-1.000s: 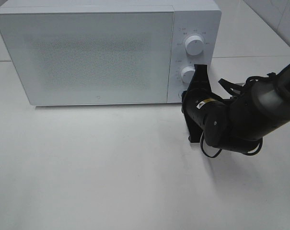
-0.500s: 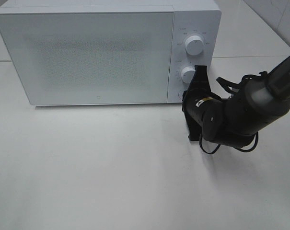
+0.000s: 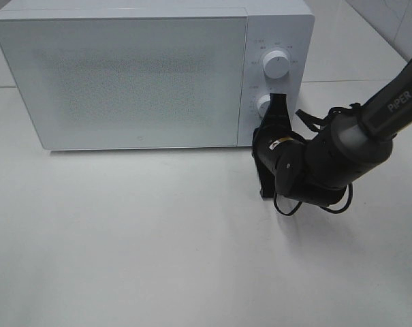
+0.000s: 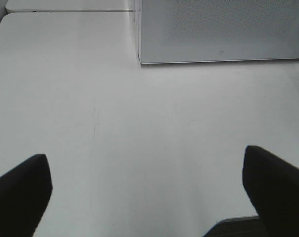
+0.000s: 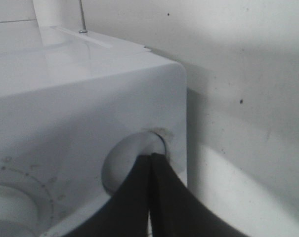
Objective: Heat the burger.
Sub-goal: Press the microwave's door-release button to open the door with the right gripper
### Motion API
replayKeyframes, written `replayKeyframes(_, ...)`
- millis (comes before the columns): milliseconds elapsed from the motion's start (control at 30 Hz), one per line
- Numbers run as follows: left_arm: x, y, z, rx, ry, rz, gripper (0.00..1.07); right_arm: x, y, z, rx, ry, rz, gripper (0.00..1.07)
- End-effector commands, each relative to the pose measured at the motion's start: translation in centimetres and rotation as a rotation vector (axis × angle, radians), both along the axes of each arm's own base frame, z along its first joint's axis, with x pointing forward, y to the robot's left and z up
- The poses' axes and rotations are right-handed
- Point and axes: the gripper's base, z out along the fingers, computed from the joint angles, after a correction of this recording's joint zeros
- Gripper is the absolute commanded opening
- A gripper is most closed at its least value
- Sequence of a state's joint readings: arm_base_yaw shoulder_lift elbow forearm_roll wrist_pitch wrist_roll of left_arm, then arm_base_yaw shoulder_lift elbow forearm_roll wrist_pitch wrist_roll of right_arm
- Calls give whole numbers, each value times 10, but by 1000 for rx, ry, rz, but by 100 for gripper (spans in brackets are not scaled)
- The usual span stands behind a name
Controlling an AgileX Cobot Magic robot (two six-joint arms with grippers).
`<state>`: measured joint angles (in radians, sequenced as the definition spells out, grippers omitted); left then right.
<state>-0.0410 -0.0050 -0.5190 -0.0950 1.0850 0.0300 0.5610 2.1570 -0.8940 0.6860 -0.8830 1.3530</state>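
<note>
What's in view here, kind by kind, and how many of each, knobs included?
Microwave: 1
Knobs: 2
Round button: 1
Grippers: 2, the left gripper and the right gripper
Total: 6

Right gripper [image 3: 257, 139] reaching to the bottom of the control panel of the white microwave [image 3: 124, 82], lower knob [image 3: 264, 105] sitting just above the fingers, upper knob [image 3: 276, 65] standing higher, door lying shut beside the fingers.
</note>
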Motion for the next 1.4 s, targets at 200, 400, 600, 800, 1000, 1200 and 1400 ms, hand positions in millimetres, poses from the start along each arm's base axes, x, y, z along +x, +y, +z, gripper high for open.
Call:
replayKeyframes(200,0,0,1,-7,-17,3,101,15,2,20,-29,-164,-27,0)
replayKeyframes(400,0,0,1,-7,-17,3,101,30,0,36,-50,-266,-58,0)
replayKeyframes(600,0,0,1,-7,-17,3,101,44,0,47,-47,-320,-70,0)
replayKeyframes(800,0,0,1,-7,-17,3,101,45,1,42,-44,-315,-73,0)
replayKeyframes(1000,0,0,1,-7,-17,3,101,45,1,42,-47,-310,-69,0)
replayKeyframes(1200,0,0,1,-7,-17,3,101,43,5,41,-31,-245,-38,0)
replayKeyframes(1400,0,0,1,-6,-17,3,101,29,-1,42,-31,-175,-21,0)
